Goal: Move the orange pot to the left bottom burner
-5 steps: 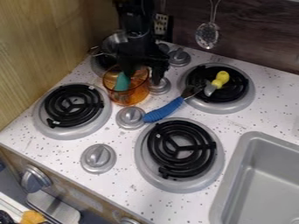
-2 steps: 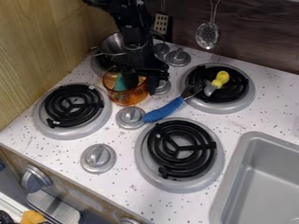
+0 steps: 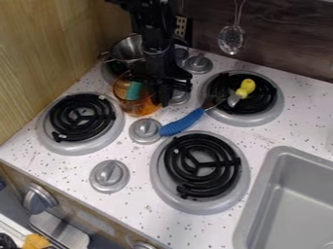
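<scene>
Orange pot [image 3: 135,108] is probably light, stiff and somewhat slippery, best taken by its rim. The tool [image 3: 162,99] is at the wall farthest from the left bottom burner [image 3: 81,116]; whether it is apart or clamped, I cannot tell. The pot sits just beside that burner, to its upper right, a teal thing [image 3: 134,91] inside. Farther right of the burner lies a blue-handled utensil [image 3: 182,122].

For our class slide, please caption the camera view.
Black gripper at an orange pot, with the left bottom burner in front.
</scene>
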### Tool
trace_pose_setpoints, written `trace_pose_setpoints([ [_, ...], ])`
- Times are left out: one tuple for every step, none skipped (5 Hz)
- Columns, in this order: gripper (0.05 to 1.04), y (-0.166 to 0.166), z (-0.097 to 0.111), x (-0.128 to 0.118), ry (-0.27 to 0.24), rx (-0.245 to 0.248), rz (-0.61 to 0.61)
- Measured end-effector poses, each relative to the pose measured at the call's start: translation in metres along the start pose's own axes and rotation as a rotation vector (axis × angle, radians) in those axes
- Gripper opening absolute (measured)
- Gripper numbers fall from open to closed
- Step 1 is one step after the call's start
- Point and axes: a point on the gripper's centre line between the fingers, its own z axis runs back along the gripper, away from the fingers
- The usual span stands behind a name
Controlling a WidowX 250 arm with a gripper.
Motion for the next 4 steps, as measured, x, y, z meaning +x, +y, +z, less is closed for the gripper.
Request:
trace_pose_setpoints([
  [0.076, 0.002, 0.019, 0.0, -0.008, 0.027, 0.03],
  [0.074, 0.004, 0.031, -0.003, -0.001, 0.062, 0.013],
  [0.074, 0.009, 0.045, -0.001, -0.03, 0.095, 0.007],
  [0.074, 0.023, 0.054, -0.013, -0.03, 0.121, 0.023],
])
